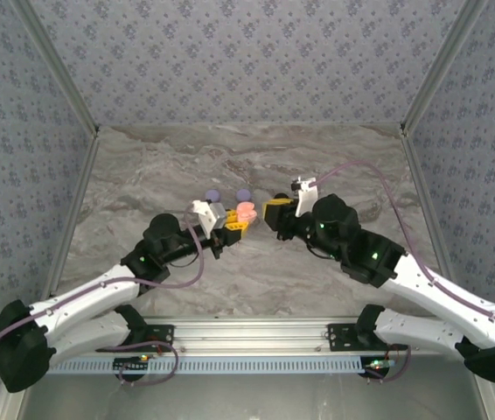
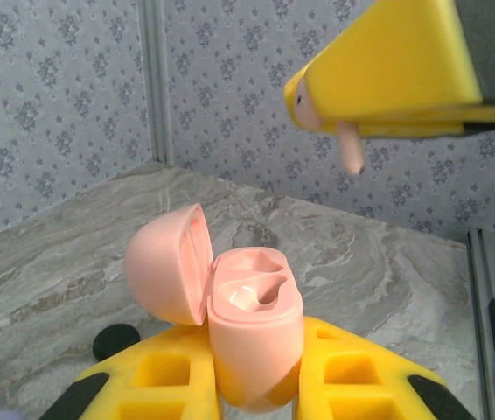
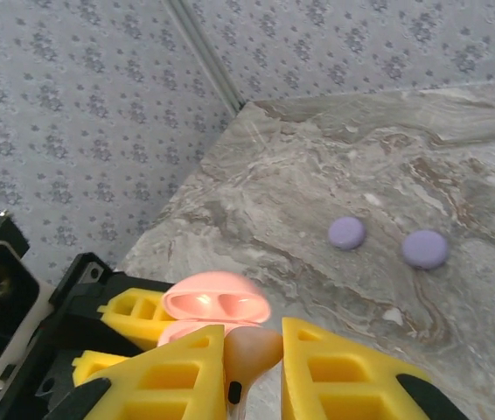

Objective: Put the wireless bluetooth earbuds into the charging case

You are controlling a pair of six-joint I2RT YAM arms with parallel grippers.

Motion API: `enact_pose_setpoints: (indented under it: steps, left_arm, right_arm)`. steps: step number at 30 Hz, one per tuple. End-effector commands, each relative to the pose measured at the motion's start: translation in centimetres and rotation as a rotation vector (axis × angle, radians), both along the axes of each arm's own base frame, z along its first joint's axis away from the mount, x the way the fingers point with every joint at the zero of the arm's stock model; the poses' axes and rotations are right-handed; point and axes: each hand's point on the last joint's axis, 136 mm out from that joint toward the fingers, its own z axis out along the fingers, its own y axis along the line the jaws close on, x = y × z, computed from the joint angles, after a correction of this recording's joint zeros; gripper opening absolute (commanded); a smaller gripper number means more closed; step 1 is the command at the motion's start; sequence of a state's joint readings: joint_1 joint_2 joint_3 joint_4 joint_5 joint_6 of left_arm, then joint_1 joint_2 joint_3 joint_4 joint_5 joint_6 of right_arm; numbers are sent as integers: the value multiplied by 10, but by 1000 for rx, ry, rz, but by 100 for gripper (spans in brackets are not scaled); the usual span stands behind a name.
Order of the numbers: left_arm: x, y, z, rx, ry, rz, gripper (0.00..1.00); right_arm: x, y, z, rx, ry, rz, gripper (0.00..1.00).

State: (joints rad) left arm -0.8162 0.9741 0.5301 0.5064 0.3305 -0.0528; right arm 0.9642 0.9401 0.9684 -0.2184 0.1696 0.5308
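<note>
- The left gripper [image 2: 256, 389] is closed tight on the lower body of the pink charging case [image 2: 254, 337]. It holds the case raised above the middle of the marble table [image 1: 317, 280], with the hinged lid [image 2: 167, 262] swung open to the left.
- The right gripper [image 3: 254, 332] is pinched shut on a pinkish earbud [image 2: 350, 150]. The stem pokes out below its yellow fingertips [image 2: 387, 74]. The bud is up and to the right of the case mouth, clear of it and not yet entering.
- The step in hand, as I judge it, is seating this bud. Bring it over the open socket [image 2: 269, 293] on the case's right side, with the stem pointing straight down into the well.
- Keep the left arm steady, since any wobble in the case shifts the target.
- Lower slowly and avoid the open lid and the left gripper's fingers, which crowd the case.
- Let go only once the head sits flush. A tilted stem would likely jam on the rim.
- I cannot tell whether the other socket is already filled.
- Two lilac discs [image 3: 346, 232] lie near the middle of the table, below this work.
</note>
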Motion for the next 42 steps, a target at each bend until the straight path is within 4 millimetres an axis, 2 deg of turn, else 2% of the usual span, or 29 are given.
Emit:
enact_pose_setpoints:
  steps: [1, 9, 28, 42]
  left_arm:
    - [-7, -8, 36, -69, -74, -50, 0]
    - [-5, -10, 35, -63, -72, -54, 0]
    - [-5, -9, 33, -54, -74, -50, 0]
    - [-3, -5, 35, -67, -77, -20, 0]
  right_arm:
    - [6, 6, 22, 20, -62, -23, 20]
    - [13, 14, 12, -14, -57, -46, 20]
    - [21, 15, 23, -12, -100, -71, 20]
    - [15, 20, -12, -43, -13, -44, 20]
